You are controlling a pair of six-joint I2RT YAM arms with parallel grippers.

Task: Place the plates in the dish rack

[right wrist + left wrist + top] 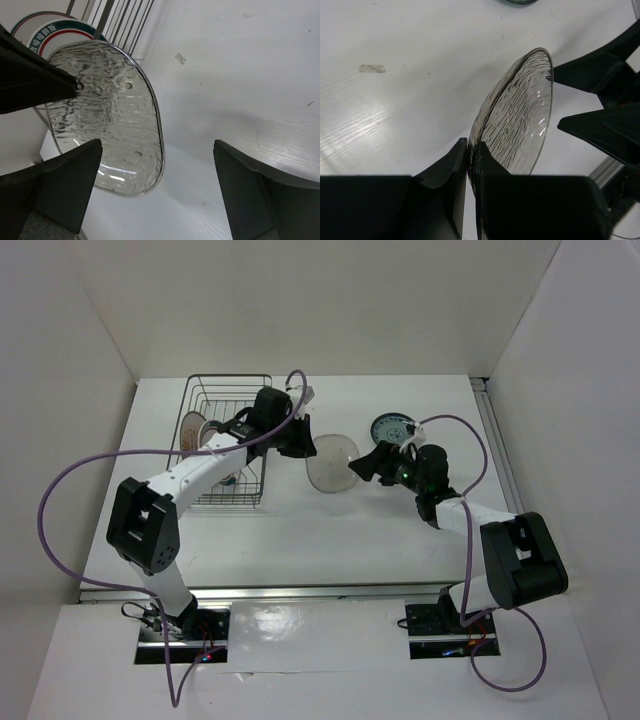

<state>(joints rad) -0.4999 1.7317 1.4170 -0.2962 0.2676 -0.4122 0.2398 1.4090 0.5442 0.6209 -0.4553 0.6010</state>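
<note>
A white table (330, 540) is enclosed by pale walls (60, 350) on the left, back and right. Bare tabletop is left open along the near side and in the far right corner. The dish rack (228, 440), a dark wire basket, is set toward the back left, with the left arm stretched across its middle.

A light-coloured plate (193, 430) is stood on edge in the rack's left part; its pattern cannot be made out from above. In the right wrist view a white plate with a green-and-red rim (55, 27) is seen against the rack's wires (120, 20). Whether these are one and the same plate cannot be told. A dark teal plate (392, 427) is laid flat on the table, well to the right of the rack and just behind the right arm.

The translucent grey plate (333, 462) is held tilted above the table between the two arms, just right of the rack. Its rim is pinched by the left gripper (470, 155), whose jaws are closed narrowly on the rippled glass-like edge (520, 115). The right gripper (157, 170) is spread wide, its fingers (75, 185) standing apart on either side of the plate's lower edge (105, 120) without touching it. From above, this right gripper (358, 468) is seen just beside the plate's right rim, facing the left gripper (307, 447) across the plate.
</note>
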